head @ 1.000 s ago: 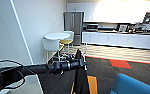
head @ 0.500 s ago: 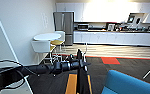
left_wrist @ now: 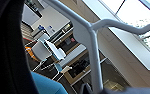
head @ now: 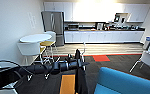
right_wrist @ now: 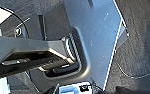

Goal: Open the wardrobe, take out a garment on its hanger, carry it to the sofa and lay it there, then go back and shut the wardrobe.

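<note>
My left arm reaches in from the left, and its gripper [head: 77, 63] is shut on the thin white hanger [head: 84, 51]. The black garment [head: 80, 80] hangs straight down from it over the carpet. In the left wrist view the hanger [left_wrist: 93, 50] shows large and close, with the garment [left_wrist: 8, 50] as a dark mass beside it. The bright blue sofa [head: 126, 82] lies low to the right of the garment, an arm's length off, and a corner of the sofa [left_wrist: 46, 86] shows from the wrist. The right wrist view holds grey robot parts above dark carpet.
A round white table [head: 35, 38] with white and yellow chairs stands at the left wall. A steel fridge [head: 53, 25] and a long white kitchen counter [head: 103, 36] line the back. A white chair [head: 148, 58] stands at the right. Orange [head: 68, 83] and red [head: 101, 58] carpet patches mark the floor.
The whole picture has slid to the left, so the camera has turned right. The blue sofa has come further into the lower right. The arm still holds the hanger and garment the same way.
</note>
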Tool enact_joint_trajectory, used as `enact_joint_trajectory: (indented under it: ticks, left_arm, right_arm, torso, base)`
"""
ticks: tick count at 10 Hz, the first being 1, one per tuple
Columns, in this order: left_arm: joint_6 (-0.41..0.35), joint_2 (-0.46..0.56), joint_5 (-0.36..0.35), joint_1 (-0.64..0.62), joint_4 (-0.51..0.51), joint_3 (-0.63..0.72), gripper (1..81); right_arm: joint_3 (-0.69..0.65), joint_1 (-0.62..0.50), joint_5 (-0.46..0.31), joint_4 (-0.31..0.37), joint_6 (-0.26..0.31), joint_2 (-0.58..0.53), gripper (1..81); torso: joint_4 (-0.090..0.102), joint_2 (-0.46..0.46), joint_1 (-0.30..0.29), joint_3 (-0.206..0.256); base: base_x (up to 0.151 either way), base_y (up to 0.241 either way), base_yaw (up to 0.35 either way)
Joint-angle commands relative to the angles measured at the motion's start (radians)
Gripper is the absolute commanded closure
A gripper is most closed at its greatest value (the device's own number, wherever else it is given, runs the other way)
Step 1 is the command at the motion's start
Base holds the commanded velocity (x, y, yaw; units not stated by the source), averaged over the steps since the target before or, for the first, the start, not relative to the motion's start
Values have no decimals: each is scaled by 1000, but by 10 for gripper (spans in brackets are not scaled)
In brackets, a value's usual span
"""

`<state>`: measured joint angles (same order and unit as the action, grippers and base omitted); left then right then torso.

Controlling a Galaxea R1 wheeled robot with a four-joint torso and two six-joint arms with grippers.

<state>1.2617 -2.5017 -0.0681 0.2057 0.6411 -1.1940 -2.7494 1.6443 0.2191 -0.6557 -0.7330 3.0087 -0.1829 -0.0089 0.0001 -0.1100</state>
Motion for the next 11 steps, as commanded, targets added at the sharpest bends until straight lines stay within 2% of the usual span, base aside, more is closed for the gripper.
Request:
enact_joint_trajectory:
  ticks: [1, 11]
  left_arm:
    - [-18, 1, -36, -183, 37, 40, 811]
    - [-18, 9, -21, -183, 42, 60, 811]
  right_arm:
    - [-2, -17, -41, -5, 4, 0, 10]
    - [-2, -17, -43, -5, 4, 0, 10]
  torso:
    - [0, 0, 0, 0]
    - [0, 0, 0, 0]
  base:
    - [0, 0, -259]
    - [0, 0, -259]
